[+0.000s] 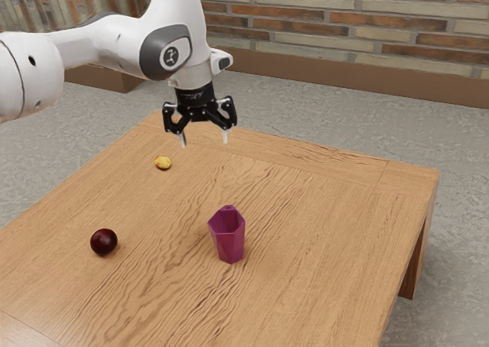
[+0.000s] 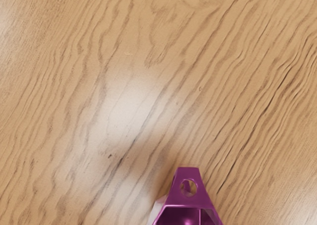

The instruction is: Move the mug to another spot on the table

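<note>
Bench of grained wood carries everything, and from the exterior view's left a dark red round fruit sits toward the front, well apart from the mug. A small yellow lump lies farther back, on the wood just to the exterior view's left of the claw. The claw hangs in the air over the bench's far part, fingers spread wide and pointing down, nothing between them. A little to the exterior view's right of it, and clearly nearer the front, stands the mug, magenta, faceted, upright near the middle of the bench, mouth open upward. That is the relation the coming move turns on: the mug lies forward of the claw and below it, only slightly toward the exterior view's right, so the reach looks like a short travel frontward, then a straight descent. In the wrist view the mug shows from above, its handle, a flat tab pierced by a round hole, sticking out from the rim toward the bare wood under the hand. With the mug's long axis vertical, I judge that a pinch from above across the wall suits it, fingers kept off the handle. The mug stands untouched on the wood.
</note>
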`<state>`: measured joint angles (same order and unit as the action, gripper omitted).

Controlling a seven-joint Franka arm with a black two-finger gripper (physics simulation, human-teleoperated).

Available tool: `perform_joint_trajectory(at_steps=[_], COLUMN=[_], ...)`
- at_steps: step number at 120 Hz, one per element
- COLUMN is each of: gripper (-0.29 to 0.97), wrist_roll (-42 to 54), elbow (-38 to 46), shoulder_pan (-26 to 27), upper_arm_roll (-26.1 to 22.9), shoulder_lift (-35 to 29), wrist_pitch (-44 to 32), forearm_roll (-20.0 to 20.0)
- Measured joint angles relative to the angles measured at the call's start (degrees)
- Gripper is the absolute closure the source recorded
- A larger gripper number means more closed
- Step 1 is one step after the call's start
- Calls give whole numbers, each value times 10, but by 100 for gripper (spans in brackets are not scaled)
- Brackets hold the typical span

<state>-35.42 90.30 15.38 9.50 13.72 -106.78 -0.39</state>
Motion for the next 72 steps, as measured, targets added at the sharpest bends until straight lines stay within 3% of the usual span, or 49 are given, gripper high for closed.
perform_joint_trajectory(at_steps=[27, 72], gripper=[2, 1], wrist_roll=[-34, -70], elbow=[30, 78], shoulder_pan=[7, 16], upper_arm_roll=[0, 1], shoulder_lift=[40, 97], wrist_pitch=[-63, -121], forearm_roll=[-34, -39])
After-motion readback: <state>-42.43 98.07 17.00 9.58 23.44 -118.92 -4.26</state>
